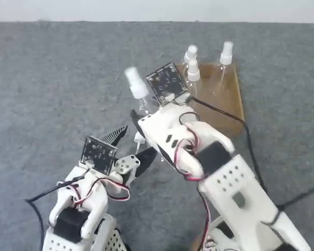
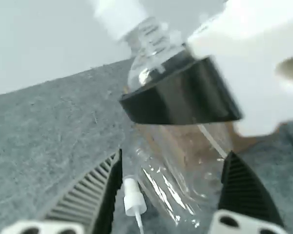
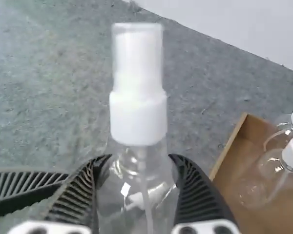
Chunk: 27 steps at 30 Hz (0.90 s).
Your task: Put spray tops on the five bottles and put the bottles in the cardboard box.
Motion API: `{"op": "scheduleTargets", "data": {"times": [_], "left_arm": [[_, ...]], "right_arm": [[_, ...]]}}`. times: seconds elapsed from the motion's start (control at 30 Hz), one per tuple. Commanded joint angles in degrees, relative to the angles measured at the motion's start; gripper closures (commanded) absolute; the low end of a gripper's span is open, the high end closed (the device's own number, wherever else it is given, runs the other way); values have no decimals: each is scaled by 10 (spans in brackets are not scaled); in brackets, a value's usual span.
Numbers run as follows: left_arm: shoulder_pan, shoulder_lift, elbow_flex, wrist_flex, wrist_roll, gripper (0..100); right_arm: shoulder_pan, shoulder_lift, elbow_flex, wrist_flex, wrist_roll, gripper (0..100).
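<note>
Right gripper (image 3: 139,165): clamped on bottle (image 3: 136,195), spray top (image 3: 136,97) above its fingertips.
Left gripper (image 2: 175,160): spread open, bottle just ahead.

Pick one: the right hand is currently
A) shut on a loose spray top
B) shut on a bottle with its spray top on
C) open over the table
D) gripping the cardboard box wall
B: the right hand is shut on a clear bottle that has a white spray top on its neck, beside the cardboard box.
</note>
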<state>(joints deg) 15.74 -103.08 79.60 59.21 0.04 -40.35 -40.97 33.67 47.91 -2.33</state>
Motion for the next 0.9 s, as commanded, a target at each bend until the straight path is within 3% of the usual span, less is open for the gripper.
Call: {"op": "scheduleTargets", "data": {"times": [0.0, 0.27, 0.57, 0.7, 0.87], "left_arm": [[0, -8, -5, -14, -4, 699], [1, -10, -4, -11, -4, 699], [0, -10, -2, -11, -4, 699], [-4, -11, 5, -14, -5, 719], [-9, -11, 5, -14, -5, 835]], "right_arm": [[-4, -51, -42, 22, -5, 993], [24, -35, -42, 23, 30, 993], [258, -21, -69, 33, 105, 993], [317, -20, -26, -33, 110, 993], [335, -19, 91, -204, 109, 993]]}}
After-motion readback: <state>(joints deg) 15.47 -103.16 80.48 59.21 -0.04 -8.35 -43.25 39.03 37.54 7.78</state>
